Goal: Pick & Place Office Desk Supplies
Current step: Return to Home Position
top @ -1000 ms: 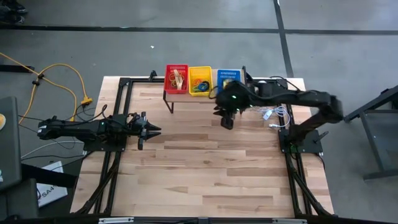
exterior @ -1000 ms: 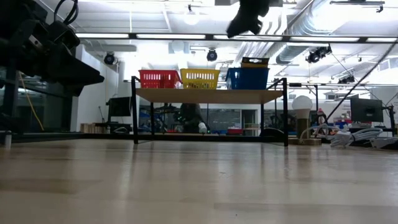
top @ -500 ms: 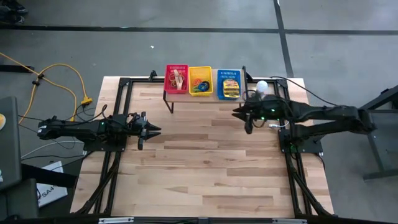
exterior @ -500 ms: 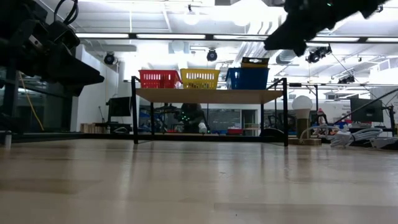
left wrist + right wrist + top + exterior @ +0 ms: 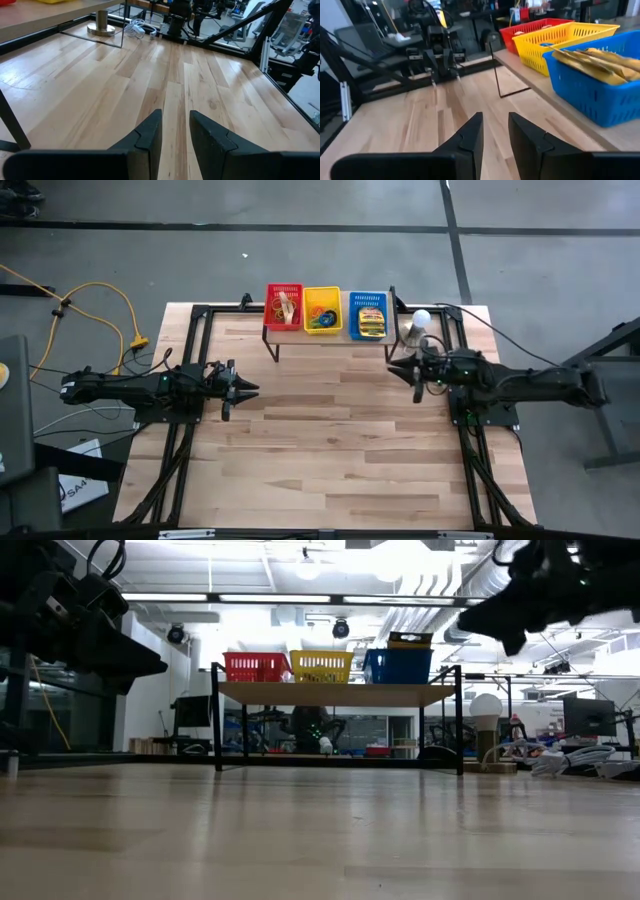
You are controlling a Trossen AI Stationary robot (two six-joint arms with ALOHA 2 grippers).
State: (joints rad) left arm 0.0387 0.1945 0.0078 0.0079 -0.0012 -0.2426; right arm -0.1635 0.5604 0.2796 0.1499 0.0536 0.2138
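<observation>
My right pincer [image 5: 398, 367] hangs above the tabletop [image 5: 330, 450] close to its right edge, near the white bulb [image 5: 421, 319]. Its fingers are pressed all but together on nothing, and my left pincer [image 5: 250, 387] waits at the left edge, just as narrow and empty. The supplies sit on the shelf [image 5: 340, 693] along the far edge: rubber bands [image 5: 286, 304] in the red bin [image 5: 256, 668], coloured rings [image 5: 321, 319] in the yellow bin [image 5: 321, 668], crayon boxes [image 5: 371, 321] in the blue bin [image 5: 398, 667].
</observation>
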